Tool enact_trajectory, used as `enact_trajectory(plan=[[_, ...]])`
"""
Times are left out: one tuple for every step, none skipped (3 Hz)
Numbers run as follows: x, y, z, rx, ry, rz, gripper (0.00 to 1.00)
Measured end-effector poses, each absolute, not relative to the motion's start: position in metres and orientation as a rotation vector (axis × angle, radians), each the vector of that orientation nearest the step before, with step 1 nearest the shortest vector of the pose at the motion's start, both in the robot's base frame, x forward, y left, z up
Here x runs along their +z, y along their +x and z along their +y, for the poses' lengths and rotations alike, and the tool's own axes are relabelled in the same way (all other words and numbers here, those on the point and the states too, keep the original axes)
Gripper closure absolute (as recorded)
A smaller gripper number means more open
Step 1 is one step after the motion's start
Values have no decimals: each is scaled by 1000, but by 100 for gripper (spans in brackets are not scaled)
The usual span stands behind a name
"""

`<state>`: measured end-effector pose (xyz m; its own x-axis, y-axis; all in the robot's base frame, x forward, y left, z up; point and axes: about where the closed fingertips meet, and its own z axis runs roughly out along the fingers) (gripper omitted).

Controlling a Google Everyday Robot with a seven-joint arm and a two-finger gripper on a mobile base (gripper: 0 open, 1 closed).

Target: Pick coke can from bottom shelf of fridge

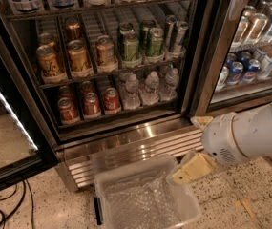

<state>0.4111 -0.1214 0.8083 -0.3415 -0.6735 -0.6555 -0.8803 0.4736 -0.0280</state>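
Several red coke cans (91, 104) stand in lanes at the left of the bottom shelf (126, 114) of the fridge (200, 56), whose left door is swung open. My gripper (193, 147) is at the lower right, outside the fridge, in front of its ribbed steel base and just above the right rim of a plastic bin. Its tan fingers (191, 169) point left and stand apart with nothing between them. It is well right of and below the coke cans.
Water bottles (150, 87) stand right of the coke cans. Gold cans (78, 56) and green cans (140, 44) fill the rack above. A clear plastic bin (108, 180) sits on the floor. The open glass door (6, 113) is at left, with cables (6, 209) below it.
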Motion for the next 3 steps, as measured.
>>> enact_trajectory(plan=[[785, 428, -102, 421, -1218, 2054, 0], [783, 462, -96, 367, -1170, 1921, 0], [792, 489, -93, 337, -1136, 1777, 0]])
